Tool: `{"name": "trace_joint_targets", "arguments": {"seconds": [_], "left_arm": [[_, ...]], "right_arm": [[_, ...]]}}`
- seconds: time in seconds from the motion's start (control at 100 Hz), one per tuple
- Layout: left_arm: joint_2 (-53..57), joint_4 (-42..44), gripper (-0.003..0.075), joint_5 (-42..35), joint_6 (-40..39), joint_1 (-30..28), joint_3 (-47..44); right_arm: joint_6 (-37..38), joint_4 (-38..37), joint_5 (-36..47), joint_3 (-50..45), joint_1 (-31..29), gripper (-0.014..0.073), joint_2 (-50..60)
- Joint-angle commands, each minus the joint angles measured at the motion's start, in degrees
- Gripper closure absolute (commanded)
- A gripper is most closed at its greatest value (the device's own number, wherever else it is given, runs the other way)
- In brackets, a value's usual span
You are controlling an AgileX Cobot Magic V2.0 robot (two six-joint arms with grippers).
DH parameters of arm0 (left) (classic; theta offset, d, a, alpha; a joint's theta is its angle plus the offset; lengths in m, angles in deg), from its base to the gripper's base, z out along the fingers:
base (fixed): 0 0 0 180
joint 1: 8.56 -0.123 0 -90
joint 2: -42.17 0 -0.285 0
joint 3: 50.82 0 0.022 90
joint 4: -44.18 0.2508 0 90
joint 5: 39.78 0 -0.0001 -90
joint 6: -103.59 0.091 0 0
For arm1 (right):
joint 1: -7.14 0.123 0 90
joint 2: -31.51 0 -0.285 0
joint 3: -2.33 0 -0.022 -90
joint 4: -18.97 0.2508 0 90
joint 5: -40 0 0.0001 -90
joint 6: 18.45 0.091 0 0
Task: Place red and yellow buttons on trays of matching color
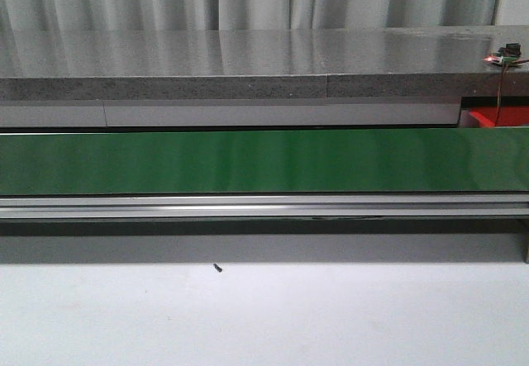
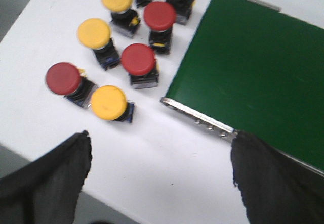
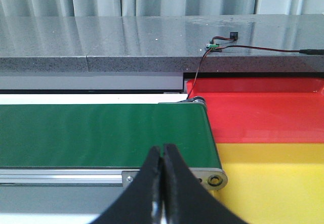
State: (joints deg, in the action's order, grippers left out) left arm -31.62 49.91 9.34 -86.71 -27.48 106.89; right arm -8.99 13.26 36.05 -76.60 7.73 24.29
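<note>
Surface: White tabletop [image 1: 264, 316] lies nearest you, bare in the front view apart from a small dark speck; neither arm shows there.
Left gripper: Your left gripper [image 2: 162, 176] hangs with its cloth-covered fingers [image 2: 50, 176] spread wide and nothing between them, above the white top near the belt's end.
Buttons: Just beyond those fingers stands the cluster: the nearest yellow button [image 2: 108, 102], a red button [image 2: 63, 78] touching it, another red button [image 2: 137, 60] close to the belt's edge, and more red and yellow ones farther off. The left wrist view is a little blurred.
Step in hand: You appear to be choosing the first button to pick; none is on a tray yet.
How to do it well: Take an outer button, keep the jaws wide on the way down, and straddle the cap without nudging its neighbour.
Belt: Green belt [image 1: 248, 161] runs left to right across the middle of the scene.
Right gripper: Your right gripper [image 3: 163, 155] waits at the belt's right end, fingertips pressed together, holding nothing.
Trays: Past that end sit the yellow tray [image 3: 273, 183] nearer and the red tray [image 3: 263, 113] beyond it, touching.
Background: Grey stone ledge [image 1: 248, 64], a small wired sensor [image 3: 215, 44] on it, pale curtains behind.
</note>
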Motion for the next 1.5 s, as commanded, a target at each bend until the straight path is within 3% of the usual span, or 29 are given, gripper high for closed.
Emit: {"name": "trace_joint_targets", "arguments": {"seconds": [0.0, 0.4, 1.31, 1.38, 1.49], "left_arm": [[-1.4, -1.3, 0.0173, -0.4, 0.5, -2.9, 3.1], [-14.3, -4.1, 0.0173, 1.2, 0.8, -9.0, 4.8], [-29.3, -6.1, 0.0176, -11.2, 0.2, -11.3, 4.8], [-30.0, -6.4, 0.0209, -11.2, 0.2, -11.3, 4.8], [-30.3, -6.4, 0.0338, -12.0, 0.2, -11.3, 4.8]], "right_arm": [[-0.3, -0.7, 4.6, 1.1, -0.5, 0.071, 1.0], [-0.3, -0.7, 4.6, 1.1, -0.5, 0.071, 1.0], [-0.3, -0.7, 4.6, 1.1, -0.5, 0.071, 1.0], [-0.3, -0.7, 4.6, 1.1, -0.5, 0.071, 1.0], [-0.3, -0.7, 4.6, 1.1, -0.5, 0.071, 1.0]]}}
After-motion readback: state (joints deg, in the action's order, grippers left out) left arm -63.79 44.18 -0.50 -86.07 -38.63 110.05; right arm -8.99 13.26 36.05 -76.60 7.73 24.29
